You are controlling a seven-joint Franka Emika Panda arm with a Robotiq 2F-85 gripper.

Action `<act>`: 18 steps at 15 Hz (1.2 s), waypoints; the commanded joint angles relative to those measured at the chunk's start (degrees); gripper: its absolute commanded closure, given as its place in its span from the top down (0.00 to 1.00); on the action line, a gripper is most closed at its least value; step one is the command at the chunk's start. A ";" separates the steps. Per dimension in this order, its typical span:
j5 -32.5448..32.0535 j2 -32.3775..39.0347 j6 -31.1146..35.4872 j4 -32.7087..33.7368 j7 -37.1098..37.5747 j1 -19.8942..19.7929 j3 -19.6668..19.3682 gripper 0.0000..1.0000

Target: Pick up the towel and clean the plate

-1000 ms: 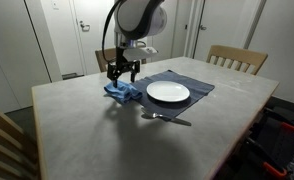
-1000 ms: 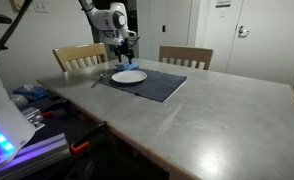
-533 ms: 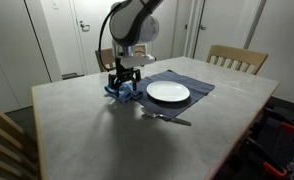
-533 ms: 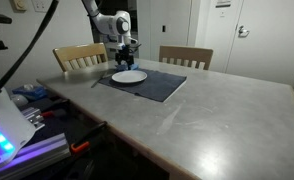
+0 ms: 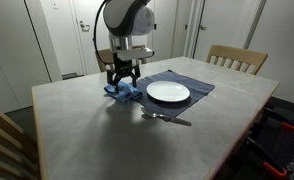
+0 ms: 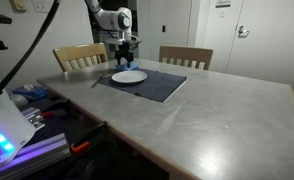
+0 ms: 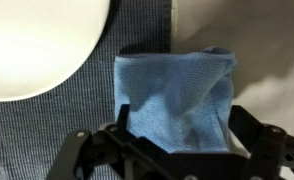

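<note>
Lowered from where it hung a second ago, the claw (image 5: pixel 123 79) sits right down over the towel (image 5: pixel 122 93), while the arm above it has swung more upright. Its fingers (image 7: pixel 75 152) are spread, one on either side of the cloth in the wrist view, and nothing is pinched yet, so the step in hand looks like the grasp itself. To do it well, the fingers should probably close across the raised fold in the middle of the heap and not on a single loose edge, so that several layers are caught and the cloth does not slip out on the lift. A straight lift seems wise before any move to the right toward the plate (image 5: pixel 168 93), since the towel lies partly on the dark placemat (image 5: pixel 193 80) and a sideways drag could pull the mat and the plate with it. The towel is light blue with a fine woven nap, crumpled into a rough square with soft creases and one corner curled up. It lies on the worktop (image 5: pixel 82 130) at the left edge of the mat in an exterior view, just beside the plate's rim. Soft as it looks, it will likely droop from the fingers, which suits wiping
</note>
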 commanded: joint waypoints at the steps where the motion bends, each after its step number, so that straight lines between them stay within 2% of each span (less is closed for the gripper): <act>1: 0.62 2.72 -2.41 3.26 -0.55 -0.25 0.60 1.00; 6: 0.61 4.27 -1.97 4.51 -0.56 -0.17 0.55 1.00; 8: 0.68 4.42 -2.05 4.90 -0.58 -0.23 0.58 0.74; 15: 0.35 3.69 -9.52 7.62 -0.12 -0.06 0.26 0.24; 18: 1.70 3.11 -13.16 8.94 -2.37 -1.15 1.75 0.03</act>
